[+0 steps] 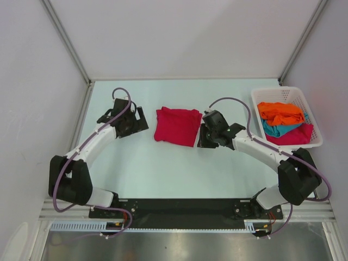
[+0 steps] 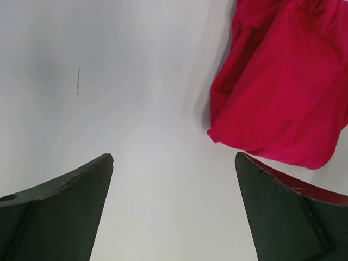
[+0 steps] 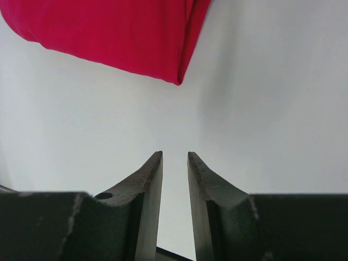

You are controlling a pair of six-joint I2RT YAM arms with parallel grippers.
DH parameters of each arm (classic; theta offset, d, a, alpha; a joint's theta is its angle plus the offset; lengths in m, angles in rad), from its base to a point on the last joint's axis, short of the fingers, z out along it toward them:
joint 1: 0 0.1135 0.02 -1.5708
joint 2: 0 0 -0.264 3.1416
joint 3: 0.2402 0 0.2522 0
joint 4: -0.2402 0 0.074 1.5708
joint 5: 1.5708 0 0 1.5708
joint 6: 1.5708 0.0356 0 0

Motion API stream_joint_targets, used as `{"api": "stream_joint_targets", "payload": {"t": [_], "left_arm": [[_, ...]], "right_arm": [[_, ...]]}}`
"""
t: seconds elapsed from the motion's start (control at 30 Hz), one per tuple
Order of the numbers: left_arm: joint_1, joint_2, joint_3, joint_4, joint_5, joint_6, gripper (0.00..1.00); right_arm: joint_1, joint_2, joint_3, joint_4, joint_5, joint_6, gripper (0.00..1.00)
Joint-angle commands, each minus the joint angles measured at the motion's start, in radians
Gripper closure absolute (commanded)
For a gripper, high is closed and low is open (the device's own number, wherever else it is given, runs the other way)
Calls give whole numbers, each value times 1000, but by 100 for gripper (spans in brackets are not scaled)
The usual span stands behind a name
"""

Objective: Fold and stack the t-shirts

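— Gaping wide, the left gripper (image 2: pixel 174 157) grips nothing. And the right?
— The right gripper (image 3: pixel 174 154) has its jaws a narrow slit apart, empty. The folded crimson t-shirt (image 1: pixel 176 126) lies between them on the bench (image 1: pixel 163 168). The orange t-shirt (image 1: pixel 280 111) and teal t-shirt (image 1: pixel 276 130) sit in the white basket (image 1: pixel 283 90).
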Motion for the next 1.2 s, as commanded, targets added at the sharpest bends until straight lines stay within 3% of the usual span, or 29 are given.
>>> {"api": "stream_joint_targets", "payload": {"t": [0.0,0.83,1.0,1.17], "left_arm": [[6,-104,-36,4,-24,-3,0],[61,-199,-111,67,-47,27,0],[66,-170,-99,79,-27,25,0],[69,-81,-12,101,94,31,0]], "right_arm": [[2,-44,-40,52,1,32,69],[20,-3,-31,56,4,35,69],[26,5,-20,46,11,38,70],[26,2,-16,28,25,35,70]]}}
